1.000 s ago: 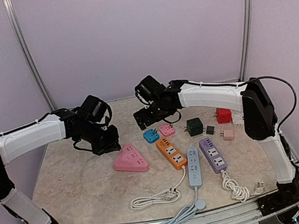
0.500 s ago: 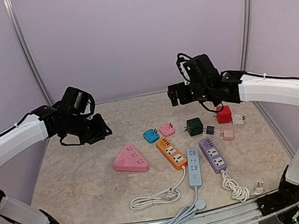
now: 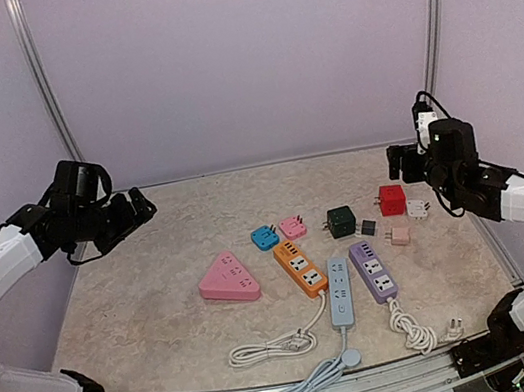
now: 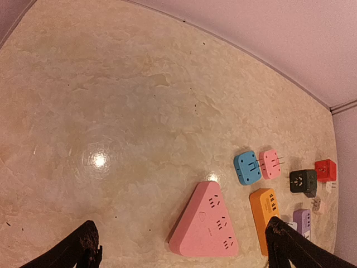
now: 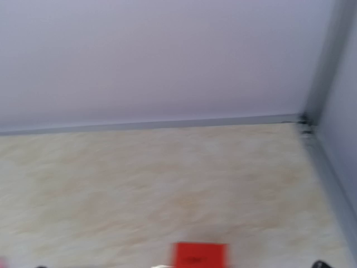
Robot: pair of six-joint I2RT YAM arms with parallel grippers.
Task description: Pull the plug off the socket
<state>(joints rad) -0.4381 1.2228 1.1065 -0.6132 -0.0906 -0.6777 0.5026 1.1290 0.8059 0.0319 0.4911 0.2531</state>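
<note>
Fingers: the left gripper (image 3: 133,211) is spread wide and empty, high over the table's left edge. The right gripper (image 3: 401,163) hangs by the right wall; its wrist view is blurred, but it seems parted too and holds nothing.
Table (image 3: 132,320): bare marble lies at left and back. Walls stand close behind and at right, and a rail runs along the near edge.
Strips (image 3: 339,289): three lie side by side mid-table.
Cords (image 3: 273,346): they coil toward the near edge and are likely snags.
Triangle (image 3: 228,278): pink, left of the strips, its sockets bare.
Red cube (image 3: 392,200): it sits right of centre, well in from the right wall. It is probably light and would lift with a plug unless pinned.
White plug (image 3: 417,209): it sits just right of the red cube, touching it; I cannot tell whether it is seated. It is likely hard, smooth and light. Pinch its flat sides and pull straight along the pins.
</note>
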